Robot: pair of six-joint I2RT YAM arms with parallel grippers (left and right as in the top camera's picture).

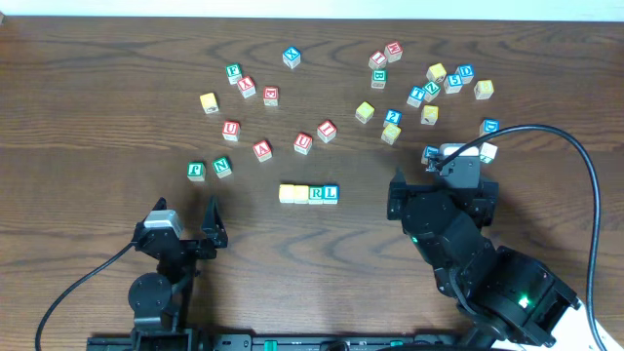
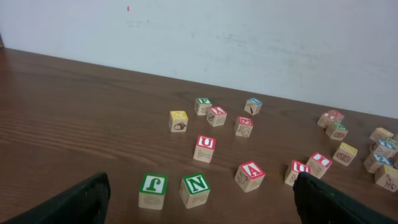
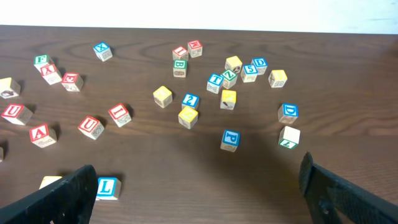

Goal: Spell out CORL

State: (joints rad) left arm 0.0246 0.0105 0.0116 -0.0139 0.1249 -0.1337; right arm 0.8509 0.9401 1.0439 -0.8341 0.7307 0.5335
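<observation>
The left gripper (image 1: 185, 216) sits left of the row of four cubes (image 1: 308, 193) and nearer the robot, its claw spread wide with nothing between the fingers. Just beyond it, also left of the row, lie a green J cube (image 2: 153, 190) and a green N cube (image 2: 194, 190), side by side with a small gap.

The row itself lies mid-table, its cubes touching edge to edge: two yellow-faced cubes (image 1: 293, 193), whose letters are too small to read, then the green R cube (image 1: 316, 193), then the blue L cube (image 1: 331, 193). Red-lettered cubes (image 1: 303, 142) are scattered beyond the row.

Right of the row the right gripper (image 1: 441, 180) hangs high, its claw spread wide and empty. Blue and yellow cubes (image 1: 436, 72) are strewn beyond it, well right of the row.
</observation>
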